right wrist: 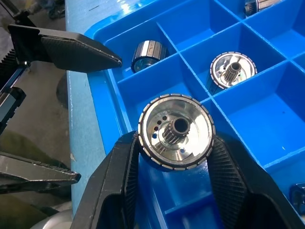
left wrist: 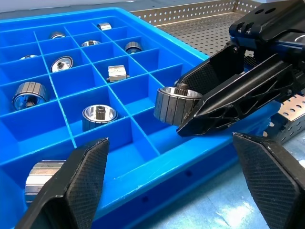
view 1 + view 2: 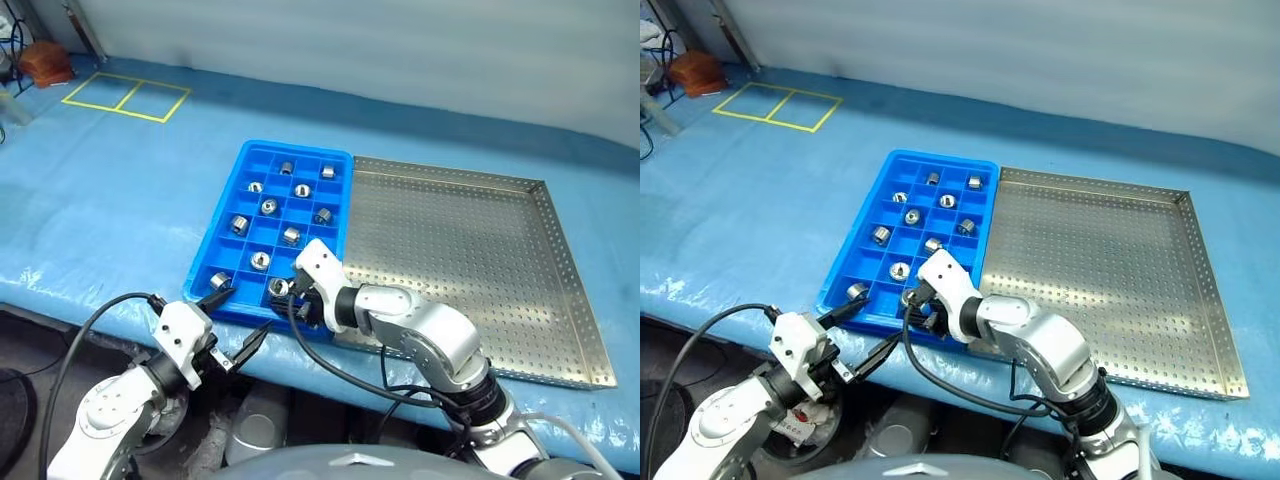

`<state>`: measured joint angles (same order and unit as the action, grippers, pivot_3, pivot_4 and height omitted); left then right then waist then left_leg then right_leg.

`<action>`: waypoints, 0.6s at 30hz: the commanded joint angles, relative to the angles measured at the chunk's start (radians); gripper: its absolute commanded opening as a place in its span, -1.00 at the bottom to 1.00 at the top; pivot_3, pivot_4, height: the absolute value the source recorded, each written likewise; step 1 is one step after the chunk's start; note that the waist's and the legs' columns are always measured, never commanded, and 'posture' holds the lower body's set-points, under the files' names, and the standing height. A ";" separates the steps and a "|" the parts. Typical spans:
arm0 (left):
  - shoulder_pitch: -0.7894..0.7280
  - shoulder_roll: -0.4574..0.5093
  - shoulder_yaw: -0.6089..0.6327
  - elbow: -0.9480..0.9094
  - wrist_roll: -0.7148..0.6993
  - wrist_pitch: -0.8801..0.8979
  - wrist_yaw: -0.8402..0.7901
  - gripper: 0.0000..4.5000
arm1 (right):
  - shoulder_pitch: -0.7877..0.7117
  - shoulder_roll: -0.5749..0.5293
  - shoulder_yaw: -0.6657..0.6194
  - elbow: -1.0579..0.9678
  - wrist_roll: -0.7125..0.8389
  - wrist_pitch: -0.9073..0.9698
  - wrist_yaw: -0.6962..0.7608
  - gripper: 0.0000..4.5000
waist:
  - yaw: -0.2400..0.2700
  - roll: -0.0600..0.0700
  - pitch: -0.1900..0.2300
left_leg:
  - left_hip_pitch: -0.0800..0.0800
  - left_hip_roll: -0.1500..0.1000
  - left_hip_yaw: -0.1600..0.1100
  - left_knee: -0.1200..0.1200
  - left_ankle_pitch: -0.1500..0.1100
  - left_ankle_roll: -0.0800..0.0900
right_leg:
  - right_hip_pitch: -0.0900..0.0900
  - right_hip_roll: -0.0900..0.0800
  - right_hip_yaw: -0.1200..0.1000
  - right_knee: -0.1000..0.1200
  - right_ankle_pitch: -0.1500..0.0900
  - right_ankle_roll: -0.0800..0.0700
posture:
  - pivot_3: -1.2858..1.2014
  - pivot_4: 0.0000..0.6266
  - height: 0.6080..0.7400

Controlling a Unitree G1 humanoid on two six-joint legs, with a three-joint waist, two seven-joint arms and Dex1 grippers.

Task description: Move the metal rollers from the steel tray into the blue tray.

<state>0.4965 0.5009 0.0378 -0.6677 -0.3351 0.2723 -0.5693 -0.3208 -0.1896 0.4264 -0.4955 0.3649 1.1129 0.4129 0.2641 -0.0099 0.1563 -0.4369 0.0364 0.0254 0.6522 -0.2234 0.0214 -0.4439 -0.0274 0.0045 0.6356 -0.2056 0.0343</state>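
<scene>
Over the near row of the blue tray: one of the metal rollers, the held roller (image 1: pixel 175 131), is clamped between the two fingers of the right gripper (image 3: pixel 292 291), hole end facing the wrist camera.
Step in hand: placement of this roller into a near-row compartment, judged from its position above the blue tray (image 3: pixel 222 214).
Right gripper: closed on the roller's ribbed side wall, both pads bearing on opposite sides.
Left gripper (image 3: pixel 240 320): jaws spread wide and empty, held at the tray's near-left corner, one fingertip close to the rim.
Loaded rollers (image 3: pixel 259 261): roughly ten are already seated singly in compartments, one (image 1: pixel 148 56) in the near-left corner cell.
Steel tray (image 3: pixel 520 300): set right of the blue tray, edges almost touching; no roller is seen on its perforated floor.
Good practice: the roller should be centred over an empty cell, clear of the dividers, and lowered before the fingers are parted.
Risk: release above a divider is likely to leave the roller tilted or rolling into an occupied cell.
Clearance: the left fingertip should be kept away from the chosen cell.
</scene>
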 commanded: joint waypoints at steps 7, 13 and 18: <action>-0.023 0.006 -0.010 -0.034 -0.023 0.008 -0.020 1.00 | 0.010 0.008 -0.053 0.023 -0.003 0.003 -0.051 0.66 | 0.015 0.000 -0.001 | 0.000 0.000 0.000 0.000 0.000 -0.001 | 0.000 0.001 -0.001 0.000 0.000 0.000 | 0.40 -0.52 1.00; -0.049 0.010 -0.007 -0.026 -0.034 0.015 -0.037 1.00 | 0.017 -0.030 -0.084 -0.056 0.019 0.009 -0.042 0.98 | 0.032 -0.001 -0.001 | 0.000 0.000 0.000 0.000 0.000 -0.001 | 0.001 0.001 -0.002 0.000 0.000 0.000 | 0.38 -0.52 1.00; -0.115 0.017 -0.013 -0.006 -0.053 0.024 -0.058 1.00 | 0.043 -0.084 -0.175 -0.165 0.036 -0.030 -0.036 0.98 | 0.031 -0.001 -0.001 | -0.002 -0.001 -0.001 0.001 0.000 -0.001 | 0.000 0.001 -0.003 -0.001 0.000 0.000 | 0.34 -0.52 1.00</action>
<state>0.3930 0.5129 0.0262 -0.6659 -0.3699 0.2980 -0.6148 -0.2839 -0.2696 0.2922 -0.5969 0.3834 1.1162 0.3721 0.2956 -0.0104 0.1553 -0.4387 0.0353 0.0245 0.6538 -0.2239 0.0206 -0.4432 -0.0262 0.0012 0.6347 -0.2055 0.0344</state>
